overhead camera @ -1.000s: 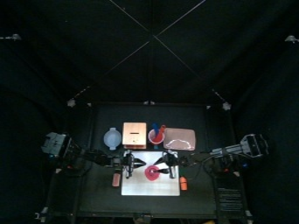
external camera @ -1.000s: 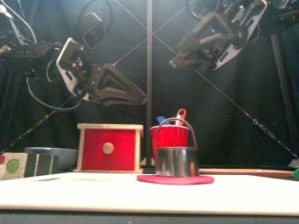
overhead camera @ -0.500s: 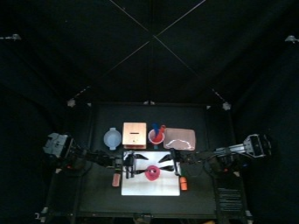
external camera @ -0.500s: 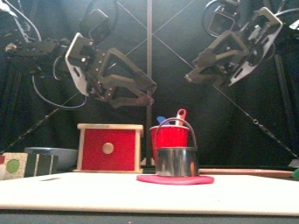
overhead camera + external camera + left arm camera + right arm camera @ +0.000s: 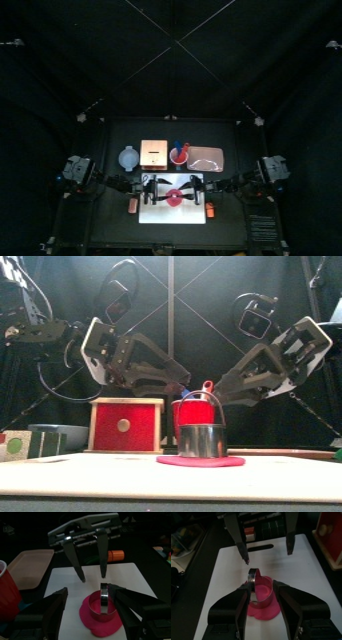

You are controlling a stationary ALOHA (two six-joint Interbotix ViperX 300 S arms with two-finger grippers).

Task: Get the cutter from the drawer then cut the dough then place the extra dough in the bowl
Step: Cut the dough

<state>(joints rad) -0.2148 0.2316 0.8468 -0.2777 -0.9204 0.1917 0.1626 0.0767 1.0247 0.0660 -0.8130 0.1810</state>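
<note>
Left gripper: jaws spread wide, nothing between them and nothing touched. It hung over the white cutting board in the lower centre of the top view, just left of the dough. Right gripper: likewise spread and empty, facing the left one from just right of the dough. In each wrist view the arm's own jaws stood to either side of the cutter with one jaw right beside its handle, and no contact was seen.

Cutter: round metal, upright on the pink dough in the lower centre of the front view, wire handle raised above it. The dough lay as a flat disc on the board, with a pink margin showing all round the cutter's foot.

Progress, as a judgement:
- Fetching looked done. The cutter was out, and the red drawer front of the wooden box sat flush, left of centre in the front view.
- Cutting looked begun at most. The cutter rested on the dough, but whether it had gone through could not be told from any view.
- The extra dough had not been moved. The outer margin was on the board around the cutter, and no dough was seen at the blue-grey bowl in the lower left of the front view.

Left to do, by this reading: press or confirm the cut, lift the cutter off, then carry the outer ring to the bowl. Both grippers appeared placed to close on the cutter or its handle.
</note>
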